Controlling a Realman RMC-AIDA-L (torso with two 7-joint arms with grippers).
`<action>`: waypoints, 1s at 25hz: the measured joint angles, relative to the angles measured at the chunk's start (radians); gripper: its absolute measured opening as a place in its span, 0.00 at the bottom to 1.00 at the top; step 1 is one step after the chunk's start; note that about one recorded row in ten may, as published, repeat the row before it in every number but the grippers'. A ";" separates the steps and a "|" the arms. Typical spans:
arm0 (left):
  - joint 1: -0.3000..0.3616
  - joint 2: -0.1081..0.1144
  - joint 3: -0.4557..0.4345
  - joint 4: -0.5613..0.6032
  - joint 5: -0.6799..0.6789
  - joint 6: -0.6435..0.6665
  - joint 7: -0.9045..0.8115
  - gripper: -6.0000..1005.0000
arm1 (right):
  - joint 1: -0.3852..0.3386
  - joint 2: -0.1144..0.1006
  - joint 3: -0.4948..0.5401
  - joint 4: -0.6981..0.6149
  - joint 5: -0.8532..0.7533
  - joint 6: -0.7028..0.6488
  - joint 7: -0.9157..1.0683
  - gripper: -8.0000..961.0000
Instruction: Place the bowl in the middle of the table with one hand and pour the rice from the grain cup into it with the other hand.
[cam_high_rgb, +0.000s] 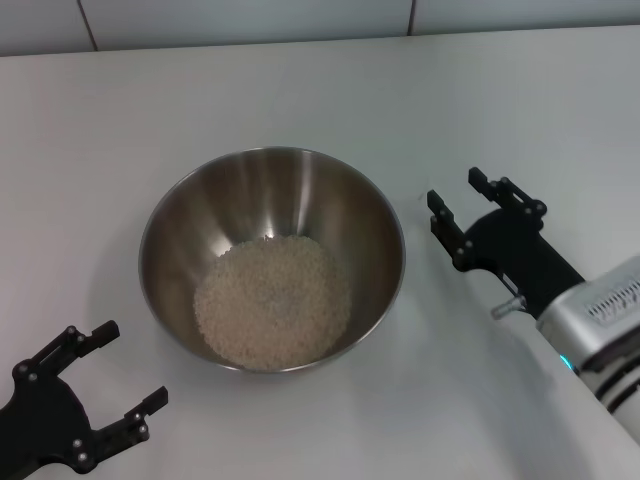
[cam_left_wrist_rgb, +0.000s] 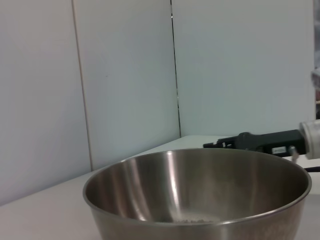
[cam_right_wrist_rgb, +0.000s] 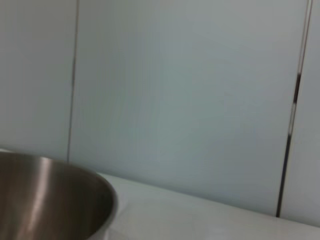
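Progress: judged nearly done; the large round stainless-steel bowl (cam_high_rgb: 272, 258) sits about mid-table and already holds the rice, so only arm retreat seems left.
Bowl contents: loose off-white rice grains (cam_high_rgb: 272, 300) heaped on the bowl's bottom, spread toward its near wall.
Grain cup: not visible in any of the 3 views, so its place cannot be told.
Table: plain white matte tabletop (cam_high_rgb: 300, 90) under the bowl.
Left gripper (cam_high_rgb: 110, 377): black 2-pronged, near the bowl's near-left side, apart from it, jaws spread, holding nothing.
Right gripper (cam_high_rgb: 456, 198): black with silver-grey wrist, just beside the bowl's right rim, not touching, jaws released and empty.
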 joint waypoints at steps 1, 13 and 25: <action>0.001 0.000 -0.001 0.000 0.000 0.000 0.000 0.86 | -0.011 -0.001 -0.010 -0.001 0.000 -0.021 0.000 0.51; 0.006 0.002 0.000 0.000 0.000 0.000 0.000 0.86 | -0.132 -0.042 -0.168 -0.269 -0.092 -0.434 0.348 0.74; 0.008 0.006 0.000 0.000 0.005 0.001 0.000 0.86 | -0.060 -0.008 -0.362 -0.663 -0.261 -0.674 0.634 0.79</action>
